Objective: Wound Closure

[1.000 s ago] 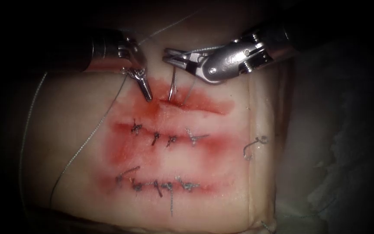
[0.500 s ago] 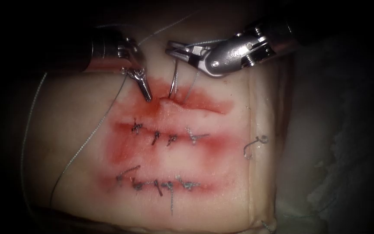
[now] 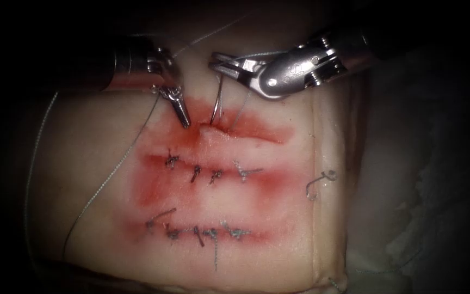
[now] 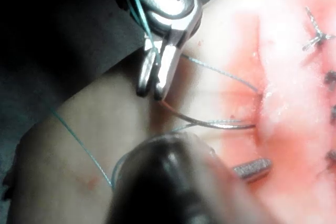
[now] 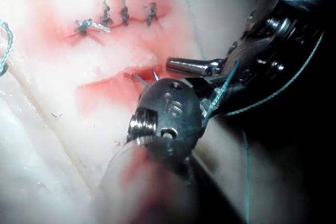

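Note:
My right tool [image 3: 216,60] is shut on the upper, exposed end of the curved needle [image 3: 215,103], above the top cut [image 3: 251,130] in the tissue [image 3: 278,218]. The needle's lower end is in the tissue at the cut's left part, where the edge bulges up. The left wrist view has the needle [image 4: 210,124] running from the right tool [image 4: 149,90] into the tissue. Thread [image 3: 240,111] rises from the cut toward the right tool. My left tool [image 3: 185,121] is shut on nothing, its tip resting on the tissue just left of the needle.
Two lower cuts carry rows of knotted stitches [image 3: 213,175] [image 3: 208,234]. A long thread [image 3: 110,174] trails over the tissue's left side. A curled cut end of thread [image 3: 317,184] lies at the right edge. Red fluid stains the tissue around all three cuts.
The right tool has risen slightly with the needle, and the tissue edge at the needle now bulges upward. The left tool has barely moved.

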`<control>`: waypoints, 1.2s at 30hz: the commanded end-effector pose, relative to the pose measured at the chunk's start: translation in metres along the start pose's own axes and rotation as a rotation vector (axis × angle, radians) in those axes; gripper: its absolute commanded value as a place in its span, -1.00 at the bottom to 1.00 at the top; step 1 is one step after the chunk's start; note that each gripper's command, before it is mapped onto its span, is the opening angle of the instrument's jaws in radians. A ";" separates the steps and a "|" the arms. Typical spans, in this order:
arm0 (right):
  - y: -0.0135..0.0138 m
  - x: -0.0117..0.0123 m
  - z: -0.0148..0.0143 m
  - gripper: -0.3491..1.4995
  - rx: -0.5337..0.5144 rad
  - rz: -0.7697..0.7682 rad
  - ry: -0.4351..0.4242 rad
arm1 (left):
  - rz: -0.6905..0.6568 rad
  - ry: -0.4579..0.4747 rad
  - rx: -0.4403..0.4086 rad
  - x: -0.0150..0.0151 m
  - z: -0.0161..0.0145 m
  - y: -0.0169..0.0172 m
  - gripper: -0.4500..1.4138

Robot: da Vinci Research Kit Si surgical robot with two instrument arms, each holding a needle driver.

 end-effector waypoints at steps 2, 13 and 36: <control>0.0003 0.0001 0.0008 -1.00 0.005 0.013 -0.007 | 0.003 -0.002 -0.003 -0.0008 -0.0002 0.0006 -1.00; 0.0001 -0.0001 0.0008 -1.00 0.015 0.039 -0.012 | 0.005 0.000 -0.002 -0.0006 -0.0003 0.0005 -1.00; 0.0004 0.0002 0.0004 -1.00 0.060 0.178 0.007 | -0.011 0.001 -0.001 -0.0003 -0.0003 0.0004 -1.00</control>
